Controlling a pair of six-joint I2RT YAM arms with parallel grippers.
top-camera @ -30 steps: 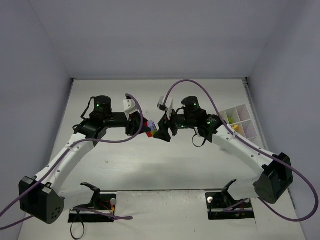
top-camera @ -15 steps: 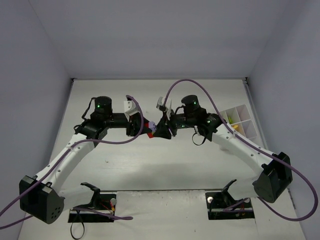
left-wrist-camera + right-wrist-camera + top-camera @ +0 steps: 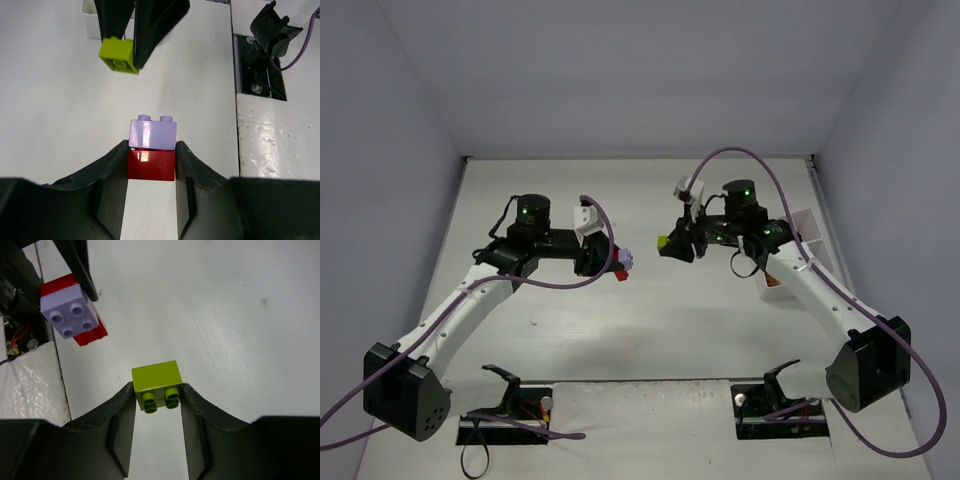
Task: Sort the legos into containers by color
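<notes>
The left gripper (image 3: 151,154) is clamping a red brick (image 3: 151,166) between its fingers. A lavender brick (image 3: 152,134) is sitting stacked on that red one, studs pointing away from the wrist. The right gripper (image 3: 157,391) is pinching a lime green brick (image 3: 156,377) by two opposite sides, with the studs facing the wrist camera.

Both grippers are hanging above the middle of the white tabletop (image 3: 650,330) and pointing at each other. A clear gap is separating the lime brick from the lavender-and-red pair. In each wrist view the other gripper's dark fingers and its load are filling the far part of the picture.

The white divided tray (image 3: 808,226) is sitting at the right side of the tabletop. The right arm (image 3: 800,275) is crossing over it and hiding most of it, so I cannot tell what is lying in its compartments.

Purple cables (image 3: 720,156) are looping over both arms. Two black clamps (image 3: 505,385) are sitting at the near edge by the bases.
</notes>
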